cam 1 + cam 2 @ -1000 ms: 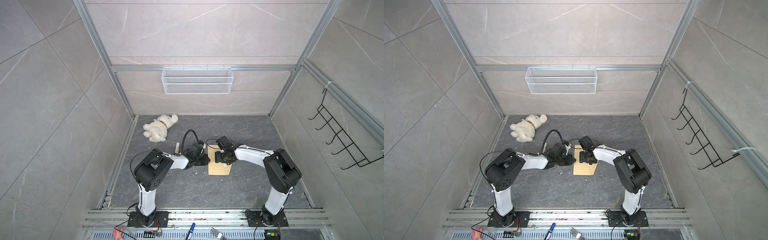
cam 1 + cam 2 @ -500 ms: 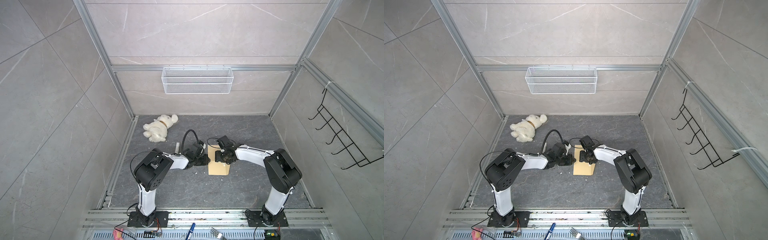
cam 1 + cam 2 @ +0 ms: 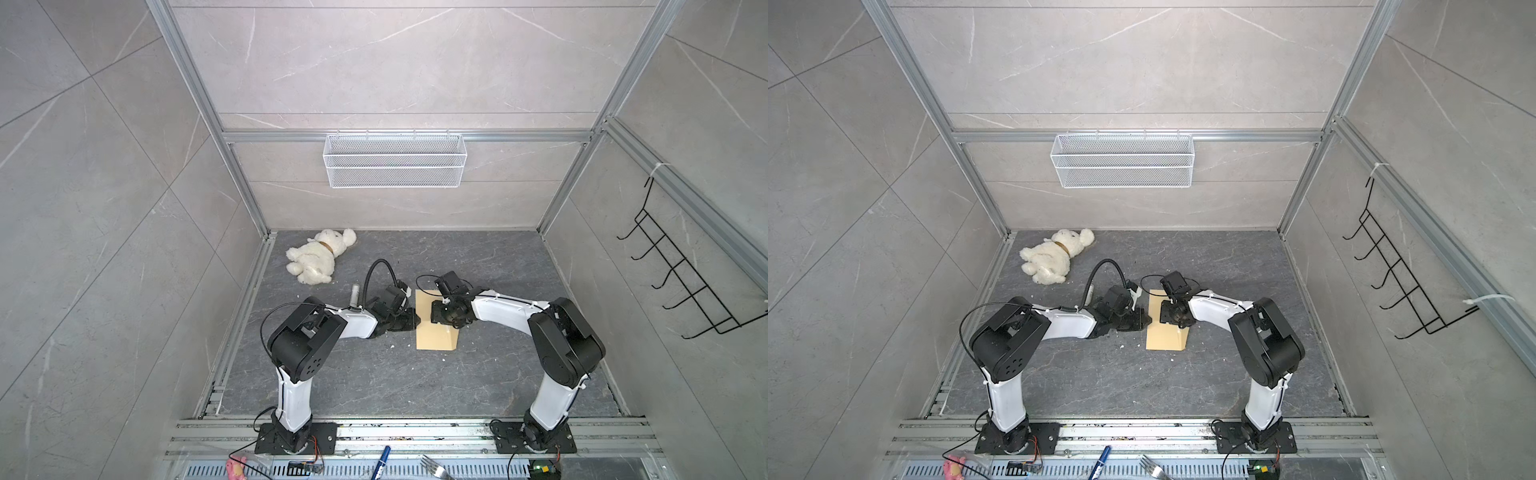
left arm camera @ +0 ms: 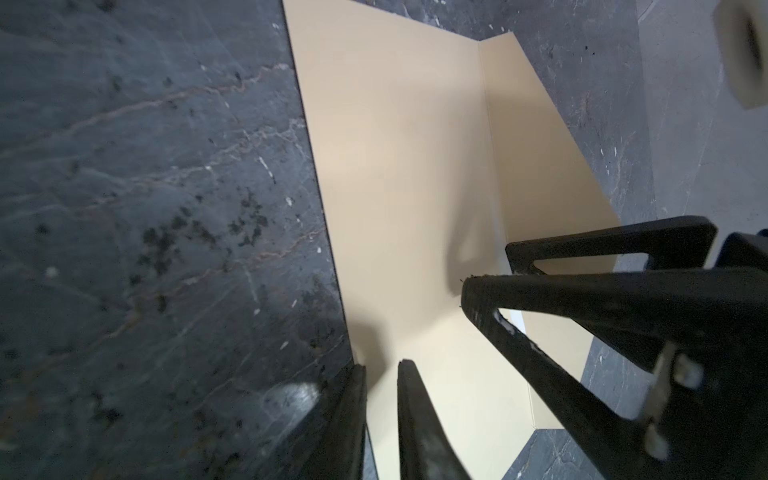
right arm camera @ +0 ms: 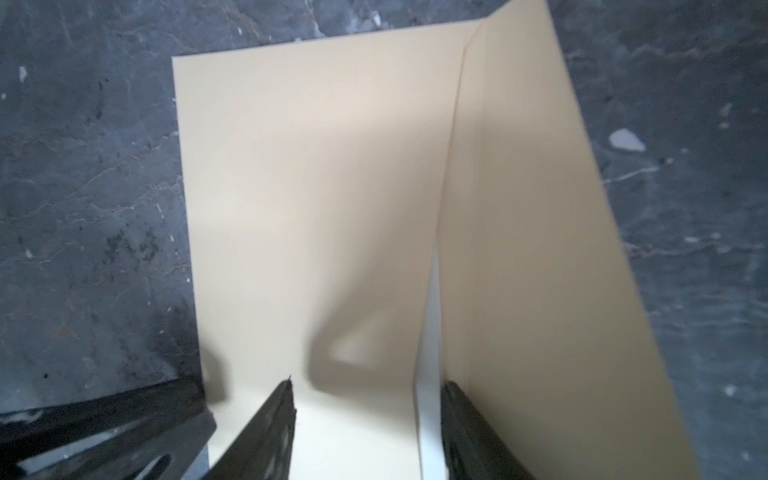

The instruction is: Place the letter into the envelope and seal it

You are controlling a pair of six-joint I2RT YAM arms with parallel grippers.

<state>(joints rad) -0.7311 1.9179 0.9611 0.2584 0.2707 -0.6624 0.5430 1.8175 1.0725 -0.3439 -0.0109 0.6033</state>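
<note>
Both top views look down from high above the front, facing the grey tiled back wall (image 3: 395,62): white wire mesh basket (image 3: 395,160) at twelve o'clock, black arm bases (image 3: 293,438) at six. Each wrist camera hangs close over the dark marbled floor (image 4: 145,187), angled down at it. All four views share the plain yellow-tan paper envelope (image 5: 311,187).

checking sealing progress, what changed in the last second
flap at the right gripper tipped slightly further up and inward; nothing grabbed or let go. envelope, left gripper at its edge and bear stayed put.
</note>
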